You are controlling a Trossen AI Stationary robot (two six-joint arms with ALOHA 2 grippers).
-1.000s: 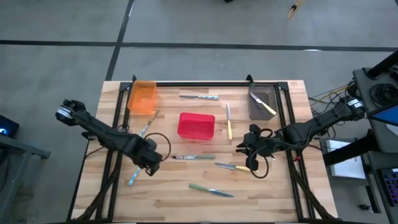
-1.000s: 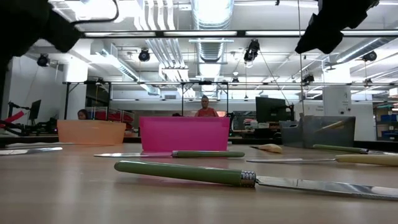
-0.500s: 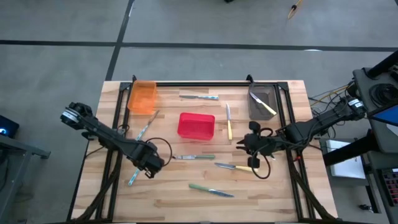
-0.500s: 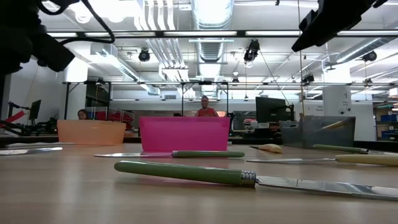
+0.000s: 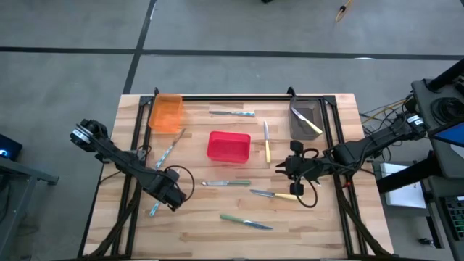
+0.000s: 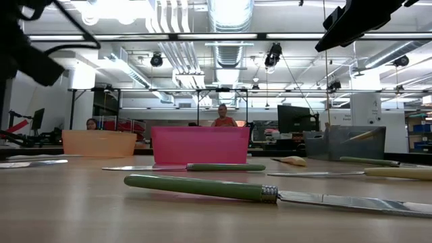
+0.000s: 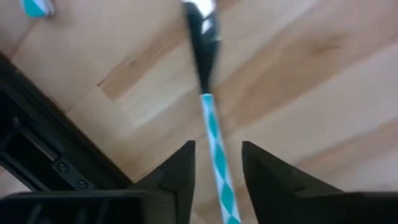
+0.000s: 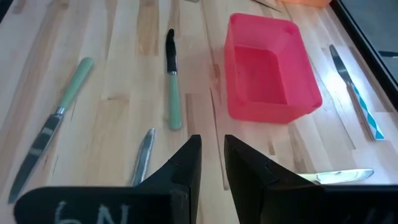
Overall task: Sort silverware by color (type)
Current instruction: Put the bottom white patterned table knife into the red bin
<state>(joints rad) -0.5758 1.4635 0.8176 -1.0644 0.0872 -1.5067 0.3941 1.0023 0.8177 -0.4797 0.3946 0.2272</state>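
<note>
The silverware lies scattered on the wooden table (image 5: 196, 232). My left gripper (image 5: 168, 197) (image 7: 217, 147) hangs low and open over a blue-and-white handled utensil (image 7: 212, 127) (image 5: 155, 209), whose handle runs between the fingers (image 7: 181, 167) without touching them. Another blue utensil (image 5: 171, 148) lies nearer the orange bin (image 5: 165, 113). My right gripper (image 5: 288, 172) (image 8: 212, 140) hovers right of the red bin (image 5: 229, 147) (image 8: 267, 68), its jaws a narrow gap apart with nothing in them. Green knives (image 5: 226, 183) (image 5: 246, 222) (image 6: 202, 187) lie at the middle front.
A grey bin (image 5: 304, 119) at the back right holds a yellow-handled piece. A yellow knife (image 5: 267, 142) lies beside the red bin and another yellow-handled one (image 5: 275, 194) below my right gripper. A blue-handled knife (image 5: 232, 112) lies at the back. People stand in the room beyond.
My left gripper has lowered over the blue utensil, and its jaws have opened. The right arm has barely moved.
</note>
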